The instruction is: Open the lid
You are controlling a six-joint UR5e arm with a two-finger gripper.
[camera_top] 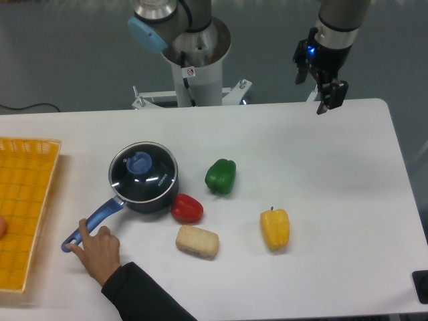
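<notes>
The glass lid (pixel 155 178) with a thin metal rim and a light blue knob (pixel 140 162) sits closed on the dark blue saucepan (pixel 158 200) at the left middle of the white table. My gripper (pixel 311 92) hangs far away at the table's back right, above the back edge. Its jaws stand apart with nothing between them.
A person's hand (pixel 99 246) rests on the saucepan's blue handle (pixel 93 223). A red pepper (pixel 187 208) touches the pan; a green pepper (pixel 221 176), a yellow pepper (pixel 275 229) and a bread piece (pixel 197 241) lie nearby. A yellow basket (pixel 27 207) stands at the left edge.
</notes>
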